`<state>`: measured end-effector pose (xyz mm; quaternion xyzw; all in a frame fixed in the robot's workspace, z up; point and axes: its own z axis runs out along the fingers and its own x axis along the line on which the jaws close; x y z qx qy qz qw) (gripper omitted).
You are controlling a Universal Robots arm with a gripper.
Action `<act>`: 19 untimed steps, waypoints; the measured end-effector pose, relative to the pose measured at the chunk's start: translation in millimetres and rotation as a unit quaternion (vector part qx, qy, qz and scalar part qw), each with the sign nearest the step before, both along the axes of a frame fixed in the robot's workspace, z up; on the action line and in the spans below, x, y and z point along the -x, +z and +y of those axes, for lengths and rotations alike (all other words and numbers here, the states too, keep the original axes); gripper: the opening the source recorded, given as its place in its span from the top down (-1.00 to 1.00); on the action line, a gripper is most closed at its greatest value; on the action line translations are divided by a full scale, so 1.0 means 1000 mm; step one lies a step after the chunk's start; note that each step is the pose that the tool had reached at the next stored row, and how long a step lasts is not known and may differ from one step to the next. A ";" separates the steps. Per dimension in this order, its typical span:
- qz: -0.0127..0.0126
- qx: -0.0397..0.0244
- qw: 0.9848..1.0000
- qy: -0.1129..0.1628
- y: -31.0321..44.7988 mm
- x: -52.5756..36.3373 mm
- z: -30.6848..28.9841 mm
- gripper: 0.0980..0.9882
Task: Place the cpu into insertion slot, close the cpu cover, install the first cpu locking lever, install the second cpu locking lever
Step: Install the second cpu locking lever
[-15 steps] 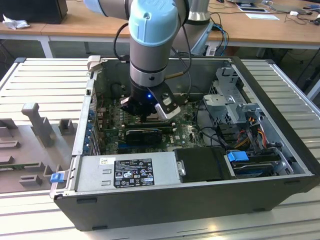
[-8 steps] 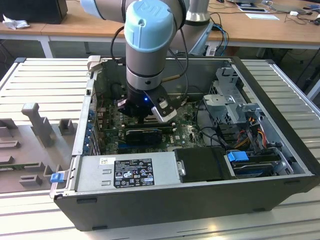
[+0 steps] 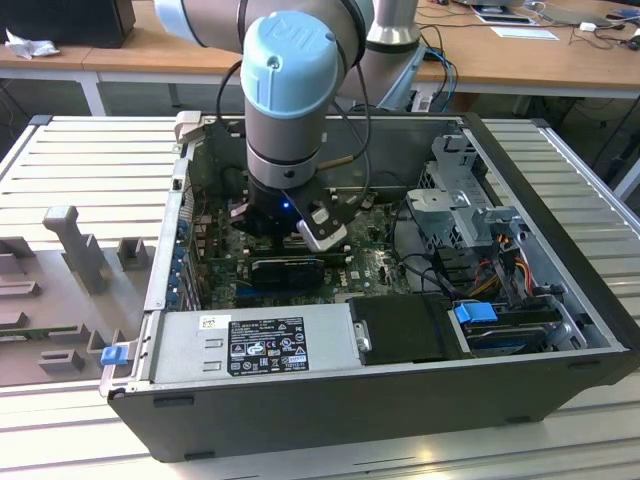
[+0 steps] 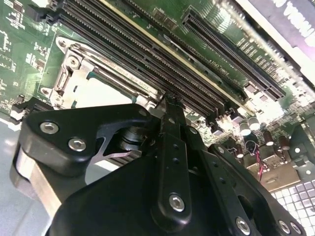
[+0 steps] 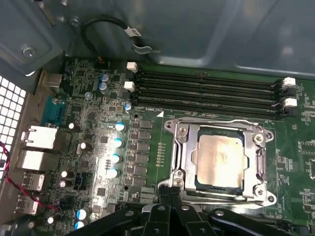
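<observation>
In the first wrist view the cpu [image 5: 220, 162] lies flat in the insertion slot [image 5: 173, 169], its pale face showing through the window of the cpu cover [image 5: 256, 162], which lies down over it. A thin wire lever [image 5: 216, 120] runs along the socket's edge nearest the memory slots. My gripper [image 5: 170, 191] hovers just beside the socket's other edge, fingers shut together with nothing between them. The second wrist view shows the gripper [image 4: 170, 102] above the board, with the cpu [image 4: 101, 96] and cover [image 4: 74, 73] beyond it. In the exterior view the arm's wrist [image 3: 290, 150] reaches down into the computer case [image 3: 400, 390].
Long black memory slots [image 5: 206, 91] run beside the socket. Capacitors [image 5: 118, 142] and rear ports [image 5: 37, 137] stand on the other side of it. A long black card [image 3: 288, 268], the power supply [image 3: 255, 340], the drive cage [image 3: 465, 195] and cables [image 3: 495, 270] crowd the case.
</observation>
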<state>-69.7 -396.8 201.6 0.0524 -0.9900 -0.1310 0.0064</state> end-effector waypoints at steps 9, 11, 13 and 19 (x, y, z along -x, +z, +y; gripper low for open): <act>0.000 -0.011 1.000 0.000 -0.0061 0.0013 -0.0001 0.98; 0.000 -0.012 1.000 0.000 -0.0070 0.0023 -0.0001 0.98; 0.000 -0.014 1.000 0.000 -0.0070 0.0033 -0.0001 0.98; -0.001 -0.015 1.000 0.000 0.0080 0.0039 0.0000 0.98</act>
